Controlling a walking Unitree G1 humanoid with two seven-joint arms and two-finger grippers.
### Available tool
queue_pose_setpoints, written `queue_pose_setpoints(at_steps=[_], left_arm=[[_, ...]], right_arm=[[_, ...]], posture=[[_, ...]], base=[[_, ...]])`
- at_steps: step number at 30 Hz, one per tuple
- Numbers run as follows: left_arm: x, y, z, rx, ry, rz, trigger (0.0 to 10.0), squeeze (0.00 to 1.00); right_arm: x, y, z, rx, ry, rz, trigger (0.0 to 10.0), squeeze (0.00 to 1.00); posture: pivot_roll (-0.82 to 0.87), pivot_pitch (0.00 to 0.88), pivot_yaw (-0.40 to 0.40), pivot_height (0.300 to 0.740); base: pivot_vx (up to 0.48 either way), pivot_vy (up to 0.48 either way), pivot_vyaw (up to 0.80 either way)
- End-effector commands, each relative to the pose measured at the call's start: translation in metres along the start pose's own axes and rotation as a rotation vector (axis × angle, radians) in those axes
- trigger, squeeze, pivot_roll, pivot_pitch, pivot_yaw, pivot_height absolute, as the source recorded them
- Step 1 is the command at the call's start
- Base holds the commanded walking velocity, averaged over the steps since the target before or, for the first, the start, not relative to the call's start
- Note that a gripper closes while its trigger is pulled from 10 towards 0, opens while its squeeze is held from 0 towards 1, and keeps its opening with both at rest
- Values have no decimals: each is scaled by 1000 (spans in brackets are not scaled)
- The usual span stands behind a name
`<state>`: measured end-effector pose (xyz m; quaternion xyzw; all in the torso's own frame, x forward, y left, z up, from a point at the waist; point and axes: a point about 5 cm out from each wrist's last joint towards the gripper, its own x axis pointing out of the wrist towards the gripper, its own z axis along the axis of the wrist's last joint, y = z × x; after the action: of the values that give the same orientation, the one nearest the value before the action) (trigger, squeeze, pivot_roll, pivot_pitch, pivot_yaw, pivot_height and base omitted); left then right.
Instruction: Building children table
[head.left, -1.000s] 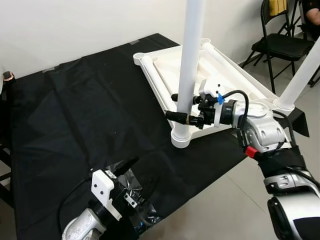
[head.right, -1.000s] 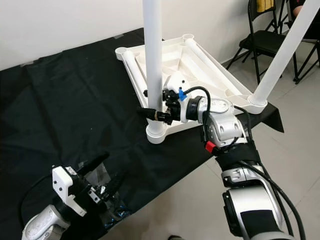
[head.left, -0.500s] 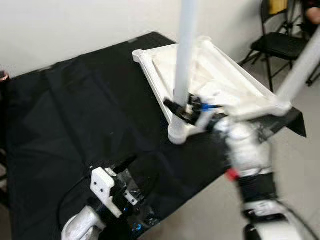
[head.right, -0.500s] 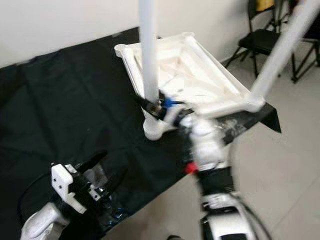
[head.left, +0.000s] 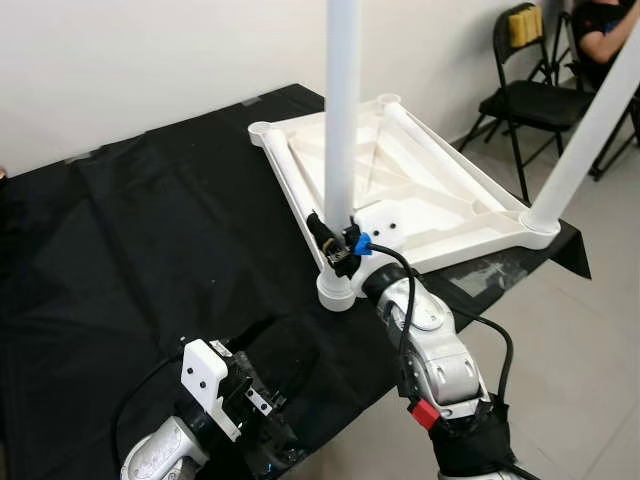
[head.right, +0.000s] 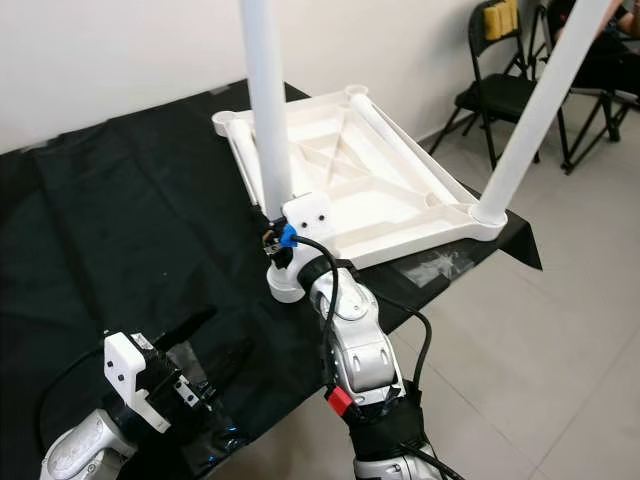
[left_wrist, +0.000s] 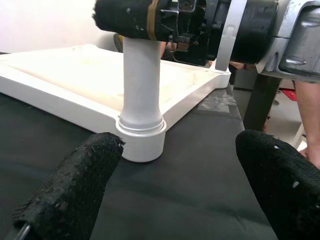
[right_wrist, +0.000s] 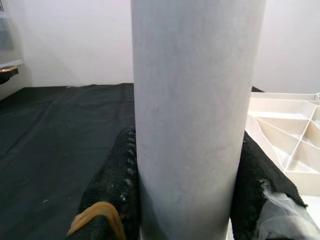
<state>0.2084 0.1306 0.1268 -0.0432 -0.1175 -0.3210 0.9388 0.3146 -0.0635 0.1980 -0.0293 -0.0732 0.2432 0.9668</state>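
Observation:
A white children's table top lies upside down on a black cloth. One white leg stands upright in the near corner socket. A second leg stands at the right corner. My right gripper is shut on the near leg just above the socket. In the right wrist view its fingers press both sides of the leg. My left gripper hovers open low over the cloth, short of that socket, with nothing between its fingers.
Black cloth covers the work table, whose edge drops to tiled floor on the right. Crinkled clear plastic lies under the left gripper. A black folding chair and a seated person are at the far right.
My right arm has swung from the right of the near leg round to its near side, with the gripper staying on the leg. The camera has shifted. The left gripper has hardly moved.

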Motion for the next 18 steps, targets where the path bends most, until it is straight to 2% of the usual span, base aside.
queue_pose_setpoints(at_steps=[1, 4, 5, 6, 8, 12, 13, 14, 15, 18], left_arm=[[-4, 1, -3, -5, 22, 12, 10000, 0], [-4, 1, -3, -3, 22, 15, 10000, 0], [-4, 1, -3, -3, 22, 15, 10000, 0], [-4, 0, -4, -6, 22, 11, 10000, 0], [-4, 0, -4, -8, 23, 7, 10000, 0], [-3, 0, -4, -10, 22, 6, 10000, 0], [-2, 0, -4, -10, 21, 7, 10000, 0], [-2, 0, -4, -10, 20, 8, 10000, 0], [-2, 0, -4, -10, 19, 10, 10000, 0], [-1, 0, -4, -10, 17, 13, 10000, 0]], right_arm=[[-1, 11, -27, 48, 143, 28, 10000, 1000], [5, 13, -9, 54, 73, 142, 10000, 1000], [5, 13, -9, 54, 73, 142, 10000, 1000], [8, 16, 1, -7, 19, 289, 10000, 1000], [9, 18, 7, -70, -10, 430, 10000, 1000], [11, 12, 12, -127, -12, 530, 10000, 1000], [12, 8, 15, -146, -19, 576, 10000, 600], [12, 5, 19, -161, -26, 631, 10000, 157], [11, 2, 23, -183, -39, 674, 10000, 0], [12, -6, 31, -181, -40, 732, 10000, 0]], posture=[[45, 153, 16, 740], [48, 154, 16, 740], [48, 154, 16, 740], [49, 154, 16, 740], [49, 153, 16, 740], [46, 151, 15, 740], [46, 151, 12, 740], [42, 150, 11, 740], [42, 149, 10, 740], [40, 153, 9, 740]], base=[[0, 0, 0], [0, 0, 0], [0, 0, 0], [0, 0, 0], [0, 0, 0], [0, 0, 0], [0, 0, 0], [0, 0, 0], [0, 0, 0], [0, 0, 0]])
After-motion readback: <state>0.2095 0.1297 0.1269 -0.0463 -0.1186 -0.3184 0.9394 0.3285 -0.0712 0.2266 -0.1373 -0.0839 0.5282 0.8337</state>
